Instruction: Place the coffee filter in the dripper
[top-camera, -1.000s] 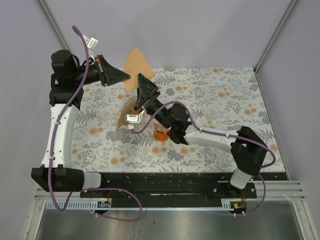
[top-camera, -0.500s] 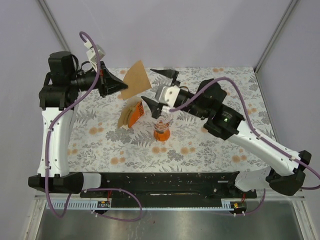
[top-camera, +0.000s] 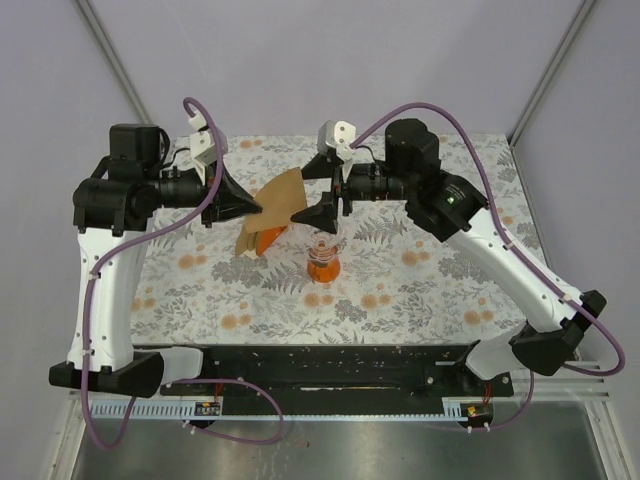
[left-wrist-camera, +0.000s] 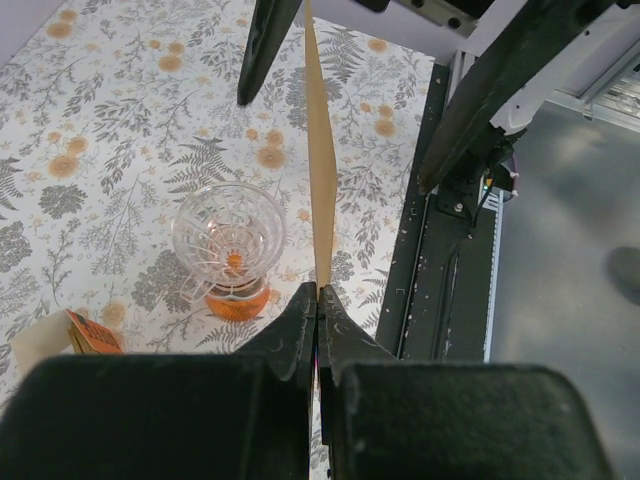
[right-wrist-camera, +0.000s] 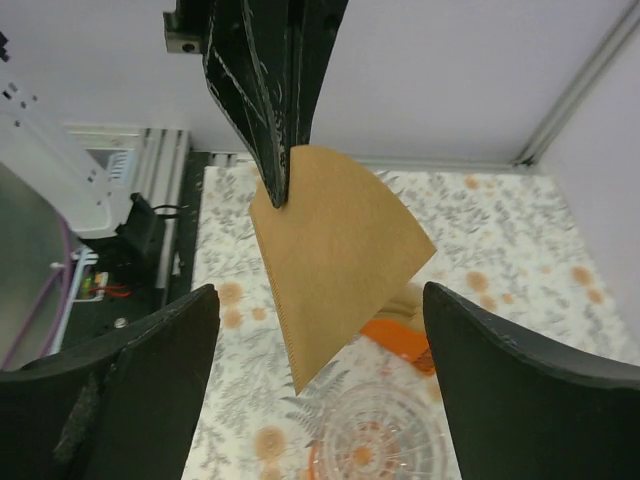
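right arm (top-camera: 490, 245) swung level | left fingers (top-camera: 238, 200) pinch coffee filter (top-camera: 283, 196) | right fingers (top-camera: 322, 214) apart

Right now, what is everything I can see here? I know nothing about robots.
paper filter: one, light brown, held in the air above the table
dripper: one, clear cone on an orange base, standing mid-table
stack of filters: one, brown with an orange holder, on the table left of the dripper
table: one, white cover with grey and orange flowers
cables: two, purple, one along each arm
left arm: one, white and black, jaws shut on the paper filter
right arm: one, white and black, jaws open either side of the paper filter
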